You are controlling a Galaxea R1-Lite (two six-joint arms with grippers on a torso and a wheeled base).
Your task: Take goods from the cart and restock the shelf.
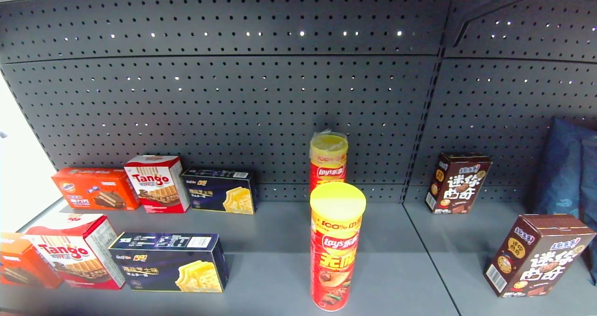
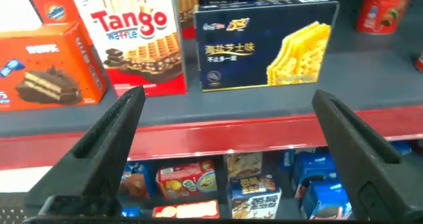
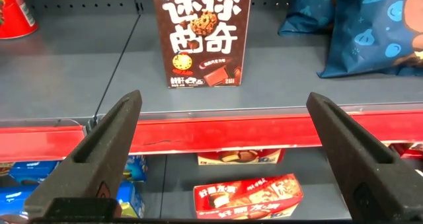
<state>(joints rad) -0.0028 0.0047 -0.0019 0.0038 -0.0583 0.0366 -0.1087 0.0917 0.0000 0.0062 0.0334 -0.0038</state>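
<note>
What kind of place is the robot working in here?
Probably a shop aisle, or a mock-up: a grey shelf with a perforated back panel, a red rail along its front edge, and rows of chip cans and wafer boxes.

The left gripper (image 2: pixel 228 95) has two matte black fingers (image 2: pixel 99 154). Each is a long wedge, broad at its base and narrowing to a blunt tip, with a flat, slightly greyer inner face. The right gripper (image 3: pixel 224 97) is built alike, its black tapered fingers (image 3: pixel 357 158) showing what looks like a small round hole near the base.
</note>
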